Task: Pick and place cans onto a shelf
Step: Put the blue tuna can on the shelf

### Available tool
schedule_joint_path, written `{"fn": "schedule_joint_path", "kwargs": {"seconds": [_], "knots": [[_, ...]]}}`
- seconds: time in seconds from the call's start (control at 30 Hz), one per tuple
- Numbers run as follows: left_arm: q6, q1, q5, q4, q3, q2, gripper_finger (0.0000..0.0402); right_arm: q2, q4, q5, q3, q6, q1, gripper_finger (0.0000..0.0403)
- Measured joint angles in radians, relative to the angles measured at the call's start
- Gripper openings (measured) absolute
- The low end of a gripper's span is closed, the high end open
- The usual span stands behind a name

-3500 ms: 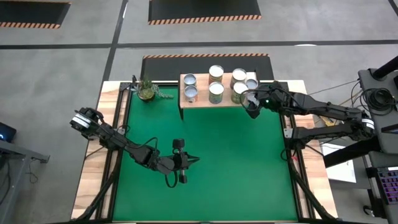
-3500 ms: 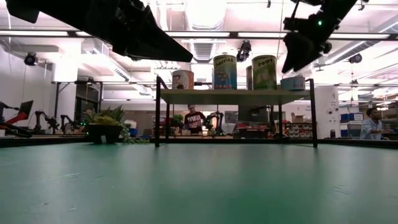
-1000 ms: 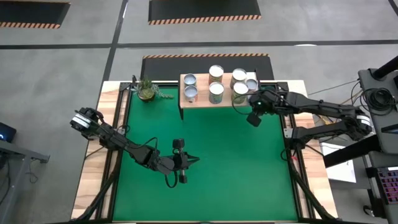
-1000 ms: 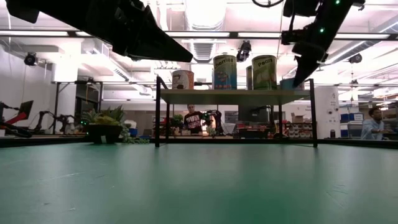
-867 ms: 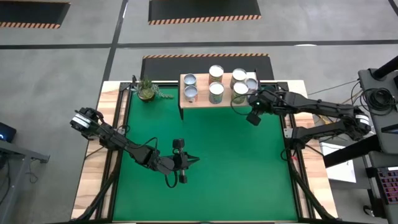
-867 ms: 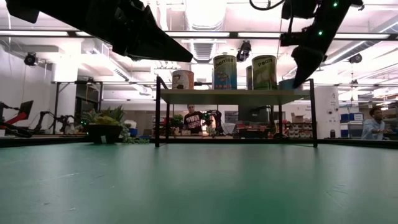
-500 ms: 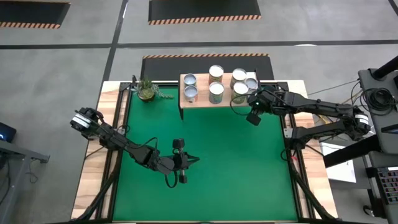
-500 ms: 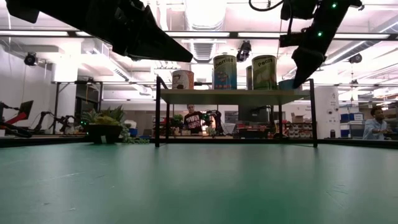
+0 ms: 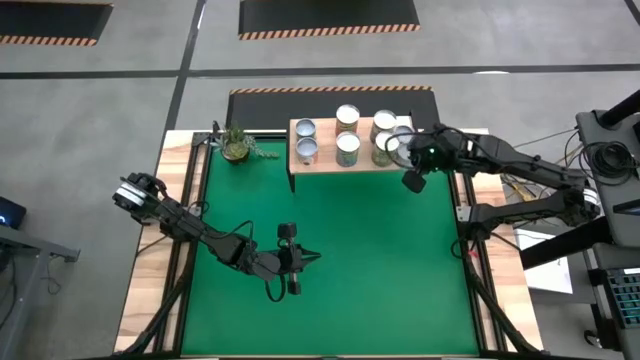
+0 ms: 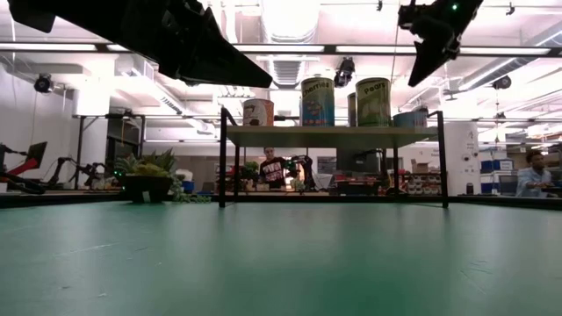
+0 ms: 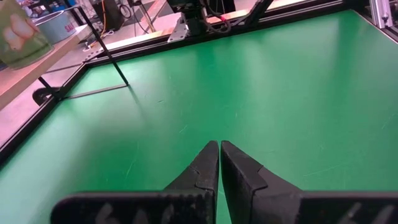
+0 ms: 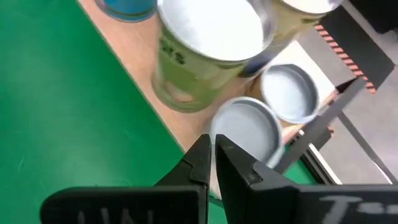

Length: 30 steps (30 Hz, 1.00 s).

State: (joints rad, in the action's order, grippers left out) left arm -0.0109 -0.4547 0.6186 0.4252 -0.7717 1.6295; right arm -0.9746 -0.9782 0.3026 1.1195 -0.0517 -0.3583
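Note:
Several cans [image 9: 347, 148] stand upright on the light wood shelf [image 9: 328, 162] at the table's far edge; the low view shows the cans [image 10: 318, 101] on the shelf's plank [image 10: 325, 136]. My right gripper [image 9: 411, 182] hangs shut and empty in the air by the shelf's right end, above the can tops [image 10: 420, 68]. Its wrist view looks down past the gripper [image 12: 212, 148] on a green-labelled can [image 12: 205, 50] and two low tins [image 12: 247, 129]. My left gripper [image 9: 316, 256] waits shut over the green mat, near the middle [image 11: 219, 149].
A potted plant [image 9: 237, 146] stands at the far left corner, left of the shelf. The green mat [image 9: 380, 270] lies open between the two arms. Wooden borders [image 9: 150, 280] edge the table. People and other robots show in the room behind [image 10: 272, 167].
My right gripper has gone up, from level with the cans to above their tops, and a little toward the table's far right, going from open to shut, and is empty. The cans have kept still.

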Motion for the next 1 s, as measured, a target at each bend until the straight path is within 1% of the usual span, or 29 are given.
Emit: {"fn": "schedule_joint_path", "kwargs": {"seconds": [0.1,0.23,0.3,0.43,0.5,0.67,1.0], "knots": [[-0.003,0.000,0.000,0.000,0.000,0.000,0.0000,-0.010,-0.037,-0.020,0.037,0.004,-0.026,0.0012],[-0.004,0.000,0.000,0.000,0.000,0.000,0.0000,-0.017,-0.041,-0.051,0.055,0.047,-0.073,0.0012],[-0.004,0.000,0.000,0.000,0.000,0.000,0.0000,-0.021,-0.042,-0.102,0.055,0.078,-0.108,0.0012],[-0.004,0.000,0.000,0.000,0.000,0.000,0.0000,-0.030,-0.040,-0.244,0.045,0.158,-0.191,0.0012],[-0.004,0.000,0.000,0.000,0.000,0.000,0.0000,-0.037,-0.037,-0.279,0.040,0.197,-0.227,0.0012],[-0.004,0.000,0.000,0.000,0.000,0.000,0.0000,-0.051,-0.034,-0.285,0.037,0.220,-0.281,0.0012],[-0.004,0.000,0.000,0.000,0.000,0.000,0.0000,-0.069,-0.033,-0.285,0.037,0.212,-0.285,0.0012]]}}
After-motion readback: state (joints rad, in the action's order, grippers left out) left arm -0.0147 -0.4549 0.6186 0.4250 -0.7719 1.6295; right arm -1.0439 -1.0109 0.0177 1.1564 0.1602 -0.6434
